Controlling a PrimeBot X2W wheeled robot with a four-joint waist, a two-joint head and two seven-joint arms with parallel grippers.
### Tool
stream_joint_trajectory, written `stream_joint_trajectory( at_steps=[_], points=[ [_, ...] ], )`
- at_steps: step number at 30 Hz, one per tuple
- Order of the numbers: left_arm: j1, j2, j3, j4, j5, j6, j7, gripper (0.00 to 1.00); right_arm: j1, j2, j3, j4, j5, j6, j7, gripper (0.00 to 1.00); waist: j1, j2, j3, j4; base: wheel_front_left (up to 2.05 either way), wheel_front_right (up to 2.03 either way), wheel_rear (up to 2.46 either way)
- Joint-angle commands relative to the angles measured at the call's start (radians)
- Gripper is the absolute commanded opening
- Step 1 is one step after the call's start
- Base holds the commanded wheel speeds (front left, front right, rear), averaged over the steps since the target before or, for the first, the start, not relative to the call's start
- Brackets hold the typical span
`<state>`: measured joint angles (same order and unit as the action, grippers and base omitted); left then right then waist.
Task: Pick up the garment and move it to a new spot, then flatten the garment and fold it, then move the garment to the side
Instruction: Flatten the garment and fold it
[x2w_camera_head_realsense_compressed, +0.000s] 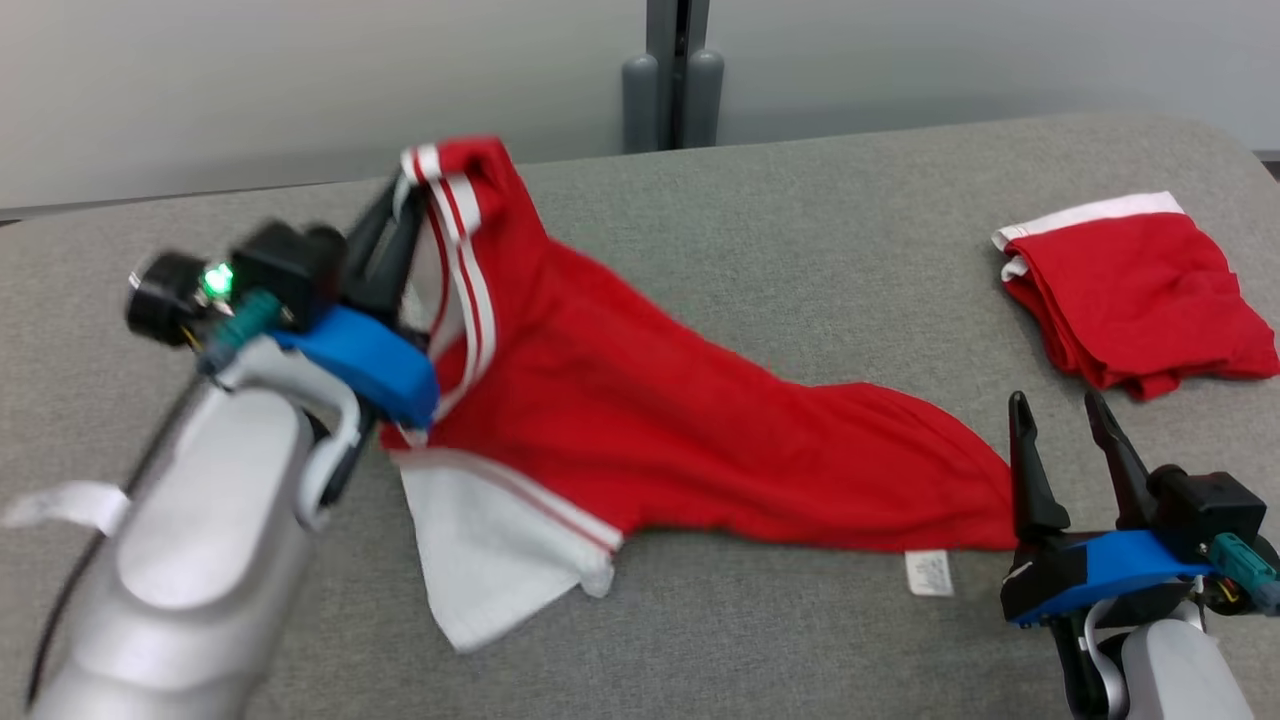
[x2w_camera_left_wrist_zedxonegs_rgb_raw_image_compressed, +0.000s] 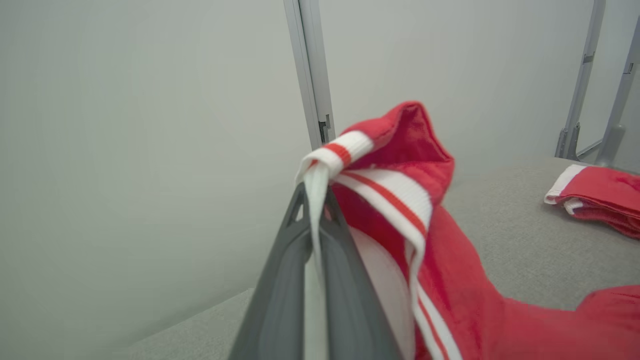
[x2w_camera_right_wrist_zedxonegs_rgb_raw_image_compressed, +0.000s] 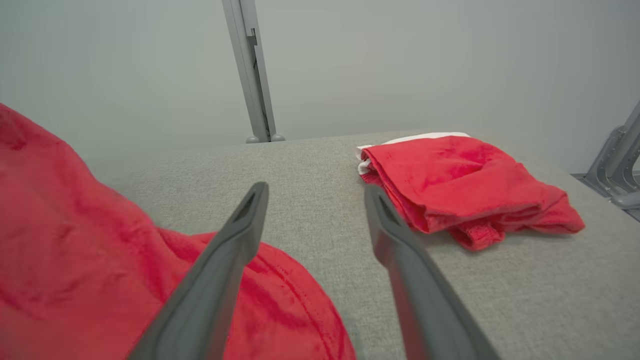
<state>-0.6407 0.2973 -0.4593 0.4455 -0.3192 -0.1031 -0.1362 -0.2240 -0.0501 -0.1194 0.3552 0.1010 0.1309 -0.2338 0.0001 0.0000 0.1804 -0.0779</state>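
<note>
While clamping the garment (x2w_camera_head_realsense_compressed: 640, 430), the left end effector (x2w_camera_head_realsense_compressed: 402, 195) is raised.

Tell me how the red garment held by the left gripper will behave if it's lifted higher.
Probably floppy: the red garment sags from the left gripper with most of it trailing on the table. Likely light, since a pinch on the striped trim holds it up. It may drag and bunch rather than slide flat.

Head cam looks down over my table (x2w_camera_head_realsense_compressed: 760, 220); wrist cams low, facing the wall (x2w_camera_left_wrist_zedxonegs_rgb_raw_image_compressed: 125, 150), left close on garment (x2w_camera_left_wrist_zedxonegs_rgb_raw_image_compressed: 450, 280); all share folded pile (x2w_camera_right_wrist_zedxonegs_rgb_raw_image_compressed: 465, 175).
</note>
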Motion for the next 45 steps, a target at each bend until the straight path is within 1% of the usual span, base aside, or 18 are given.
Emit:
stream_joint_trajectory(
  at_steps=[1,4,7,12,13,14,15,19,24,27,30,33,37,40,41,42,45],
  points=[
    [-0.040,0.015,0.009,-0.006,-0.014,-0.008,0.019,0.00,-0.017,-0.001,0.003,-0.004,0.001,0.000,-0.005,1.00,-0.0001,0.0000,0.007,-0.005,0.00,0.00,0.00],
    [-0.097,0.041,0.013,0.003,-0.054,-0.021,0.056,0.00,-0.028,-0.001,0.015,-0.002,0.008,0.000,-0.008,1.00,-0.0001,0.0000,0.026,-0.024,0.00,0.00,0.00],
    [-0.134,0.061,0.011,0.044,-0.092,-0.025,0.073,0.00,-0.046,-0.001,0.027,0.001,0.018,0.000,-0.011,1.00,-0.0001,0.0000,0.049,-0.048,0.00,0.00,0.00],
    [-0.164,0.069,0.026,0.145,-0.146,-0.029,0.044,0.00,-0.070,-0.001,0.040,0.006,0.030,0.000,-0.018,1.00,-0.0001,0.0000,0.092,-0.086,0.00,0.00,0.00],
    [-0.166,0.068,0.028,0.166,-0.154,-0.029,0.033,0.33,-0.075,-0.001,0.042,0.008,0.033,0.000,-0.021,1.00,-0.0001,0.0000,0.098,-0.091,0.00,0.00,0.00],
    [-0.166,0.065,0.030,0.184,-0.167,-0.030,0.026,0.93,-0.078,-0.001,0.044,0.008,0.035,0.000,-0.023,1.00,-0.0001,0.0000,0.104,-0.095,0.00,0.00,0.00],
    [-0.170,0.064,0.031,0.201,-0.176,-0.030,0.017,1.00,-0.079,-0.001,0.045,0.010,0.034,0.000,-0.025,1.00,-0.0001,0.0000,0.108,-0.097,0.00,0.00,0.00],
    [-0.173,0.071,0.001,0.232,-0.222,-0.031,0.010,1.00,-0.079,-0.001,0.042,0.017,0.035,0.000,-0.028,1.00,-0.0001,0.0000,0.113,-0.095,0.00,0.00,0.00],
    [-0.141,0.098,-0.056,0.216,-0.297,-0.028,0.021,1.00,-0.065,-0.001,0.048,0.029,0.032,0.000,-0.031,1.00,-0.0001,0.0000,0.091,-0.065,0.00,0.00,0.00],
    [-0.115,0.115,-0.066,0.199,-0.329,-0.028,-0.006,1.00,-0.059,-0.001,0.054,0.033,0.029,0.000,-0.031,1.00,-0.0001,0.0000,0.072,-0.042,0.00,0.00,0.00],
    [-0.049,0.111,-0.069,0.174,-0.359,-0.028,-0.063,1.00,-0.047,-0.001,0.058,0.035,0.021,0.000,-0.032,1.00,-0.0001,0.0000,0.036,-0.007,0.00,0.00,0.00],
    [0.023,0.081,-0.056,0.150,-0.380,-0.018,-0.095,1.00,-0.029,-0.001,0.064,0.039,0.018,0.000,-0.032,1.00,-0.0001,0.0000,0.000,0.018,0.00,0.00,0.00],
    [0.138,0.038,-0.046,0.108,-0.391,0.010,-0.121,1.00,0.003,-0.001,0.068,0.046,0.020,0.000,-0.032,1.00,-0.0001,0.0000,-0.052,0.053,0.00,0.00,0.00],
    [0.223,0.006,-0.044,0.075,-0.374,0.038,-0.128,1.00,0.036,-0.001,0.073,0.054,0.028,0.000,-0.032,1.00,-0.0001,0.0000,-0.092,0.076,0.00,0.00,0.00],
    [0.223,0.006,-0.044,0.075,-0.374,0.038,-0.128,1.00,0.036,-0.001,0.073,0.054,0.028,0.000,-0.032,1.00,-0.0001,0.0000,-0.092,0.076,0.00,0.00,0.00],
    [0.254,-0.004,-0.040,0.066,-0.370,0.047,-0.129,1.00,0.047,-0.001,0.076,0.057,0.032,0.000,-0.032,1.00,-0.0001,0.0000,-0.104,0.083,0.00,0.00,0.00],
    [0.339,-0.030,-0.015,0.028,-0.351,0.074,-0.130,1.00,0.076,-0.001,0.086,0.058,0.043,0.000,-0.032,1.00,-0.0001,0.0000,-0.137,0.099,0.00,0.00,0.00]
  ],
)
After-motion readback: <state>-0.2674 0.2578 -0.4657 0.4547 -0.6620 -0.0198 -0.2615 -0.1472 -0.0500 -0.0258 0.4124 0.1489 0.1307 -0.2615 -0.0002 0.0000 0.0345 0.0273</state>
